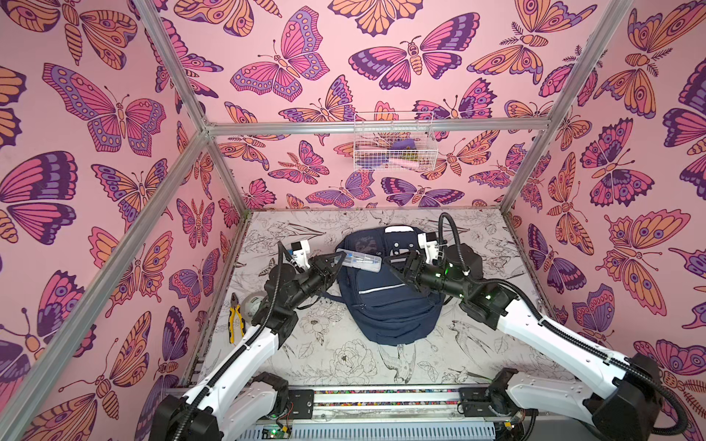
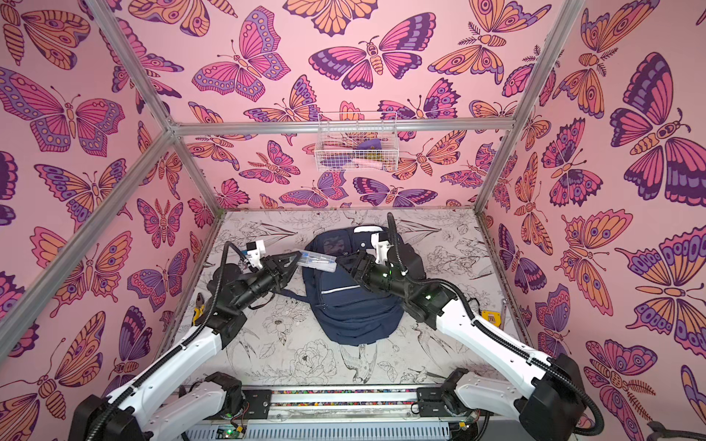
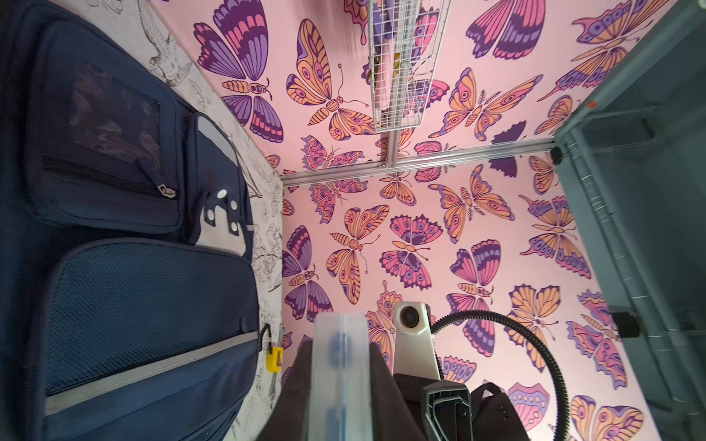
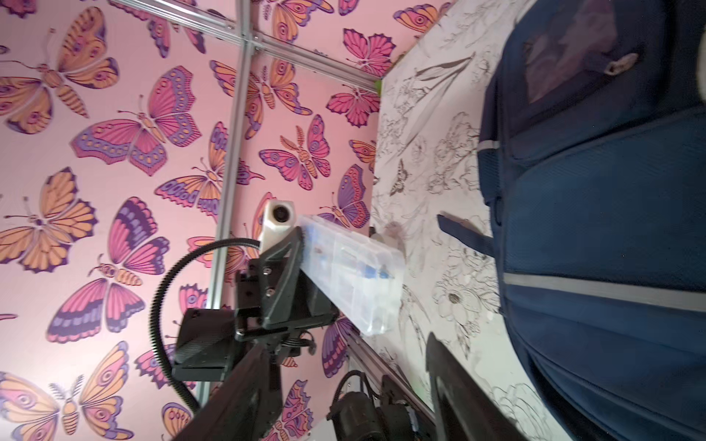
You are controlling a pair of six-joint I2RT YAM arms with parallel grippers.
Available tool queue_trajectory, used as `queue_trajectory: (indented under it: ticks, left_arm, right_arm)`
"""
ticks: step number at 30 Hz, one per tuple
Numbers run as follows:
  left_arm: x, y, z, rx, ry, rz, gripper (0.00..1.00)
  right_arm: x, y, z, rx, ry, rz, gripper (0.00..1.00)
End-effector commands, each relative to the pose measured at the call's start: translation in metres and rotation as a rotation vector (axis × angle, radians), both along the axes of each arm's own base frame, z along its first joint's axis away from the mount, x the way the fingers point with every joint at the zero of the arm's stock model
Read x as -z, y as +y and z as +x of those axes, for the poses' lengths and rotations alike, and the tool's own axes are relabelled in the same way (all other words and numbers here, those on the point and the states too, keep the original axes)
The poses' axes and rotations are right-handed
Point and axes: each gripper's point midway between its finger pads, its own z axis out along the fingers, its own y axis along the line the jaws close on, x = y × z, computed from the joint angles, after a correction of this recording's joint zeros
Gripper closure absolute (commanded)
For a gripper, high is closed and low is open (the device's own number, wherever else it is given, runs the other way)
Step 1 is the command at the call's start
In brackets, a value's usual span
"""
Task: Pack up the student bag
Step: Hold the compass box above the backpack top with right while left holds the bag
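Rail (image 1: 382,397) at my near edge. I see left claw (image 1: 336,263) clamped on clear case (image 1: 361,260), held above top end of bag (image 1: 386,305). Right claw (image 1: 393,267) is apart and empty, just beside case. Bag lies flat, front up, middle of desk (image 1: 344,366). Pliers (image 1: 235,319) by left wall.

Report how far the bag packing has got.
Done: nothing visibly packed; the student bag lies flat on the table, with no pocket seen open.
In hand: the left gripper holds a clear plastic case above the bag; the right gripper hangs open beside it.
Left: opening the bag and putting the case in. Pliers and a yellow tape measure lie on the table.
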Motion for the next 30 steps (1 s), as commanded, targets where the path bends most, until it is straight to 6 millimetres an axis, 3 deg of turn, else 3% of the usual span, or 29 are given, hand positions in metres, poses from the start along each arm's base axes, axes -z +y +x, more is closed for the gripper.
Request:
queue_trajectory:
  ticks: [1, 6, 10, 15, 23, 30]
  left_arm:
    - [-0.031, 0.006, 0.003, -0.034, -0.085, -0.111, 1.0]
    - [-0.05, 0.004, 0.002, -0.021, -0.142, -0.137, 1.0]
    - [-0.047, 0.001, 0.002, 0.002, -0.125, -0.158, 1.0]
    - [-0.041, 0.001, 0.004, 0.001, -0.114, -0.192, 1.0]
    - [-0.04, 0.004, 0.001, -0.028, -0.136, -0.226, 1.0]
    - [-0.036, 0.007, 0.0, -0.044, -0.129, -0.225, 1.0]
  right_arm:
    - [-0.03, 0.009, 0.006, -0.011, -0.03, 0.136, 0.34]
    - [-0.024, 0.019, 0.013, -0.029, -0.023, 0.099, 0.37]
    - [-0.021, 0.023, 0.021, -0.019, -0.023, 0.121, 0.42]
    - [-0.033, 0.031, 0.026, -0.036, -0.067, 0.142, 0.44]
    - [-0.039, 0.048, 0.036, -0.084, -0.065, 0.158, 0.67]
    - [-0.047, 0.051, 0.037, -0.099, -0.06, 0.166, 0.84]
